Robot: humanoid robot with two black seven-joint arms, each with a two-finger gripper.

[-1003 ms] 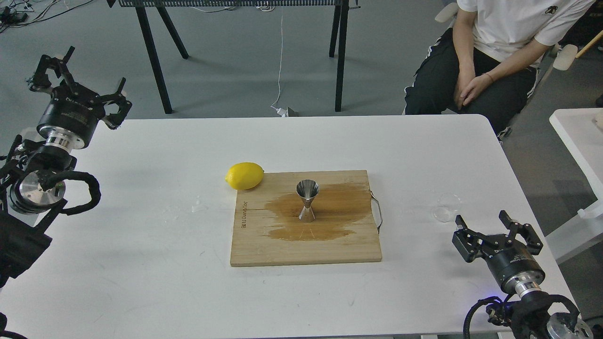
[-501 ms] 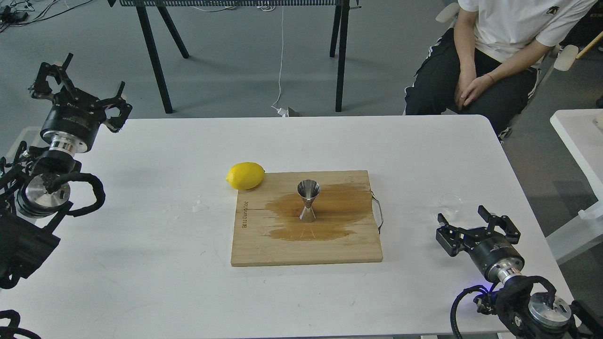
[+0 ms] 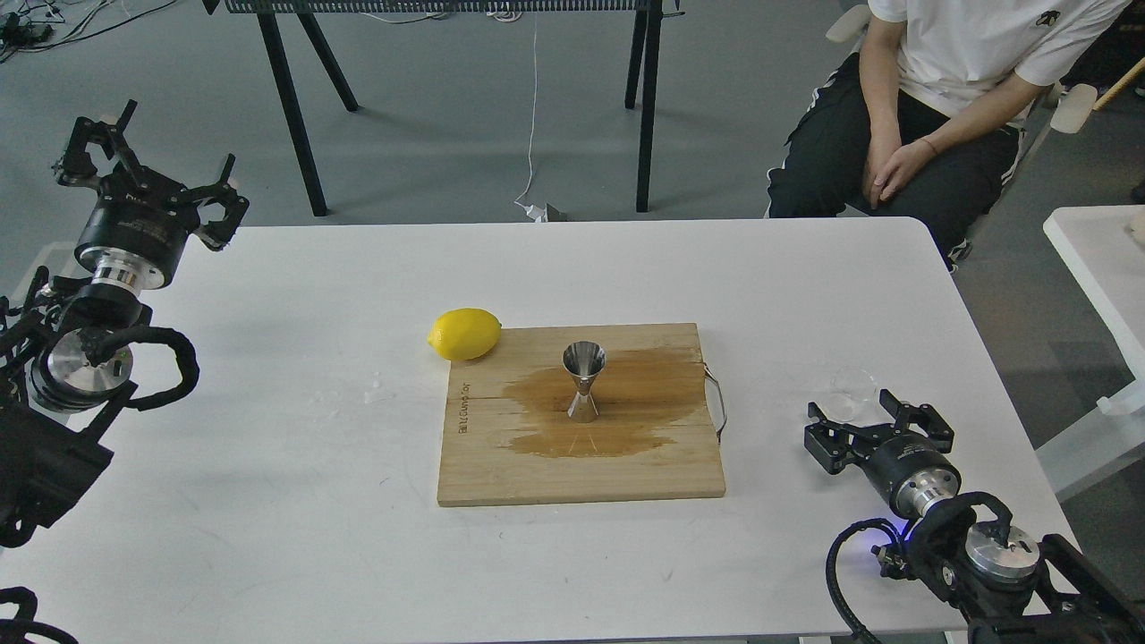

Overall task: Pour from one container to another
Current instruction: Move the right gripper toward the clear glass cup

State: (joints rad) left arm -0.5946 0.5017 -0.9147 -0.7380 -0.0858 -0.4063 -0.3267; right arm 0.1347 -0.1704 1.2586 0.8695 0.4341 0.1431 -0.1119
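Note:
The shiny steel jigger (image 3: 583, 382) stands upright on the wooden board (image 3: 581, 474), in the middle of a dark wet stain. The clear cup (image 3: 850, 392) rests on the white table right of the board, its lower part hidden behind my right gripper (image 3: 856, 404). That gripper is open, its two fingers reaching up on either side of the cup's near edge; contact is not visible. My left gripper (image 3: 170, 143) hangs open at the table's far left corner, holding nothing.
A yellow lemon (image 3: 464, 334) lies at the board's back left corner. The board has a metal handle (image 3: 717, 402) on its right side. A seated person (image 3: 930, 98) is behind the table's right end. A second white table (image 3: 1096, 259) stands at the right.
My right gripper has moved left and forward across the table, from below and right of the cup up to its near edge. The left arm has barely shifted.

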